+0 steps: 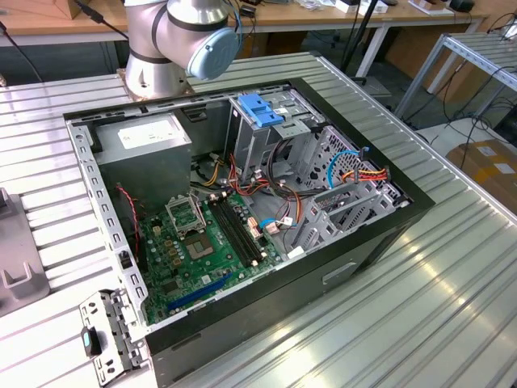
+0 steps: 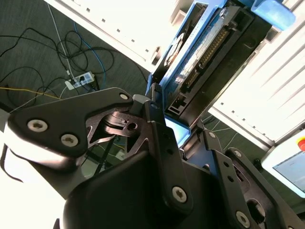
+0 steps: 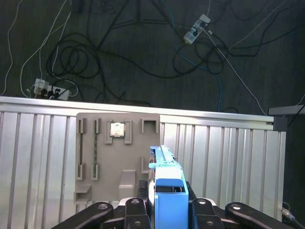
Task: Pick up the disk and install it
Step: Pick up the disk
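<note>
While the hand [image 3: 169, 208] grips the disk [image 3: 167, 177], cables [image 3: 81, 57] litter the floor [image 3: 271, 43] — tangled.

An open computer case [image 1: 367, 242] lies on the ribbed metal table [image 1: 460, 315]. Inside the case, a green motherboard [image 1: 202, 250] covers the floor, a grey power supply [image 1: 149, 141] fills one corner, and a blue latch [image 1: 262, 107] tops the drive cage. Just outside the case lies a perforated bracket [image 1: 109, 331], possibly a slot cover.
</note>
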